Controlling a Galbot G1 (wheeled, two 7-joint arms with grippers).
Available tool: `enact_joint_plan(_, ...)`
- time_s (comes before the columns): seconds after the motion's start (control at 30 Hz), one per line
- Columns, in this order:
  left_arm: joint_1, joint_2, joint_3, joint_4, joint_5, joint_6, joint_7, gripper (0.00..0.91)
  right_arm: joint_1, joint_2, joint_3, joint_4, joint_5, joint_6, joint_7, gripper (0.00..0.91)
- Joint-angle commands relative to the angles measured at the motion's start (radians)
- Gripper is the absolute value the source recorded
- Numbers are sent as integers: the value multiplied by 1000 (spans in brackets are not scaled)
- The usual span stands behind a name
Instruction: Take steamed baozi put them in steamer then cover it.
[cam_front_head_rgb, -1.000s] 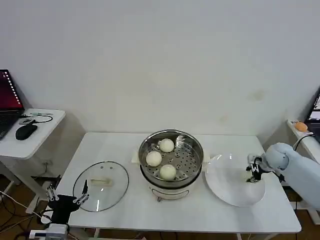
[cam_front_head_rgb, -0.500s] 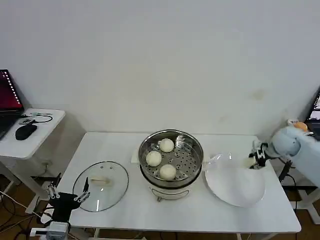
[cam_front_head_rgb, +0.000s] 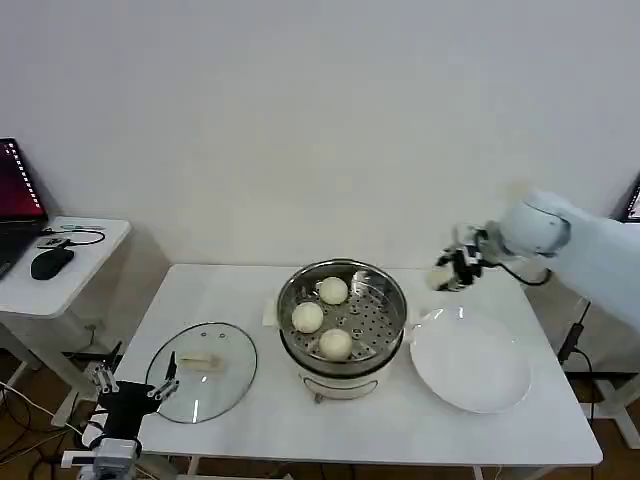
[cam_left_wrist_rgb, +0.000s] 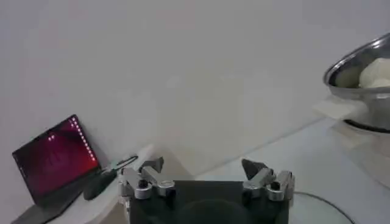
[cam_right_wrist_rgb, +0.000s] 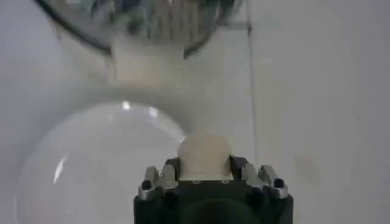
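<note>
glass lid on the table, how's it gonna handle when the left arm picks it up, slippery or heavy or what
The glass lid lies flat, so its thin metal rim probably gives little to pinch; the cream handle looks like the surer hold. Smooth glass may slip and could crack if dropped. Held by that central handle it should hang fairly level. The left gripper, fingers open, waits beside it.

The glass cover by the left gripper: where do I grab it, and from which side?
Grip the cream oblong handle at the centre of the cover, coming straight down from above. The cover lies flat on the table, so its rim offers no purchase. Close the left gripper, now open, across the handle's narrow width.
</note>
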Motion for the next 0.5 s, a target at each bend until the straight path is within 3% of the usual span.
enact_joint_plan(0.03,-3,-4,-4,1,-3,1,0,907,142,256,-168,56,279,-156,140,554)
enact_joint_plan(0.2,-5,-7,-4,-4,-3,3,0,907,110,298,-174,21,336,-201,170,554)
enact_joint_plan(0.5,-11,-2,0,7,-3,3,0,907,38,300,-195,-47,304,-236,179,554)
